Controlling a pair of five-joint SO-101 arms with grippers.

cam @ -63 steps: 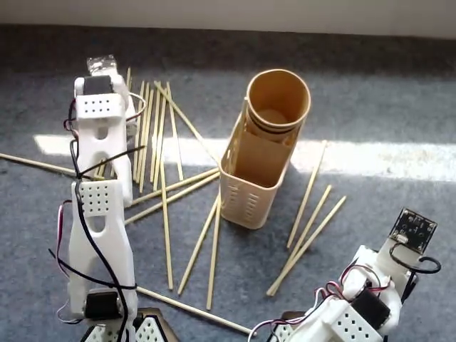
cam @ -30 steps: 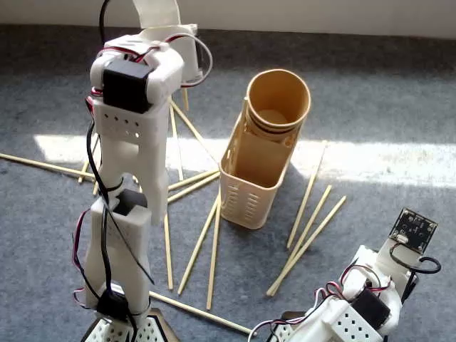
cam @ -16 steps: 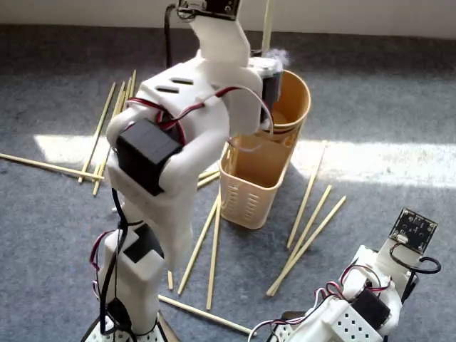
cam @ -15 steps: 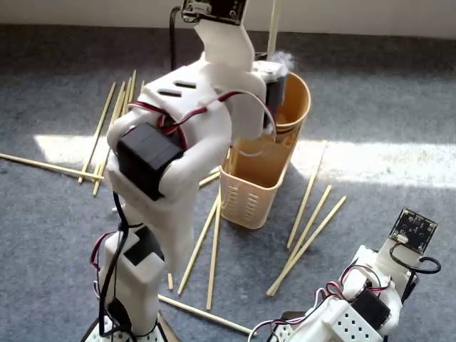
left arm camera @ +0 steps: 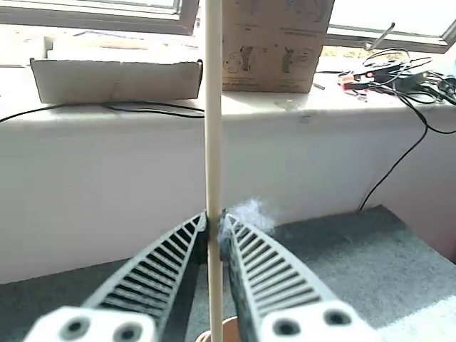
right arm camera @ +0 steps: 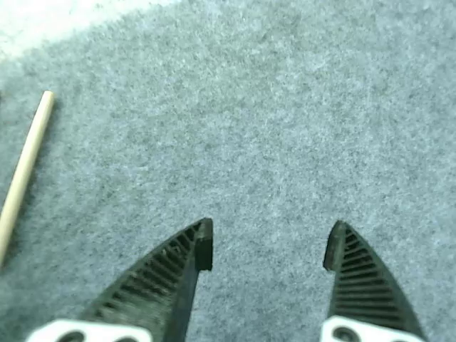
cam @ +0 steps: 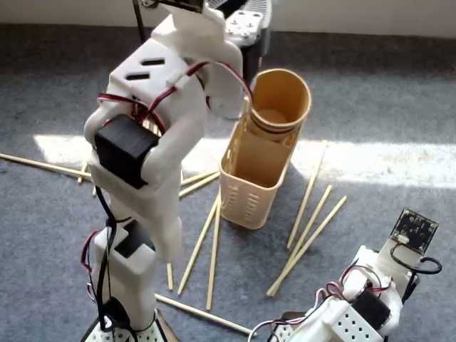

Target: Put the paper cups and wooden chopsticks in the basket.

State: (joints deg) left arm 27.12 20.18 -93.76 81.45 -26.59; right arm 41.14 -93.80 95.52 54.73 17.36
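**While left gripper (left arm camera: pixel 216 217) clamps a chopstick (left arm camera: pixel 213 107), right gripper (right arm camera: pixel 269 246) gapes over carpet (right arm camera: pixel 285 107)**

Left gripper is pinched tight on the upright wooden chopstick; both stick ends run out of frame. Left arm (cam: pixel 157 142) stands tall beside the basket (cam: pixel 246 192), covering some of the loose chopsticks (cam: pixel 306 228) on the carpet, w/ its tip cut off at the high view's top edge. Paper cups (cam: pixel 278 100) sit nested in the basket, lower halves hidden. Right gripper: jaws wide apart, low over carpet, nr a stray stick (right arm camera: pixel 25 171). Print on cardboard box (left arm camera: pixel 278 43) is too small to read.

Cream basket (cam: pixel 246 203), tan cups (cam: pixel 283 87), pale chopstick (left arm camera: pixel 212 107), grey carpet (cam: pixel 377 100)
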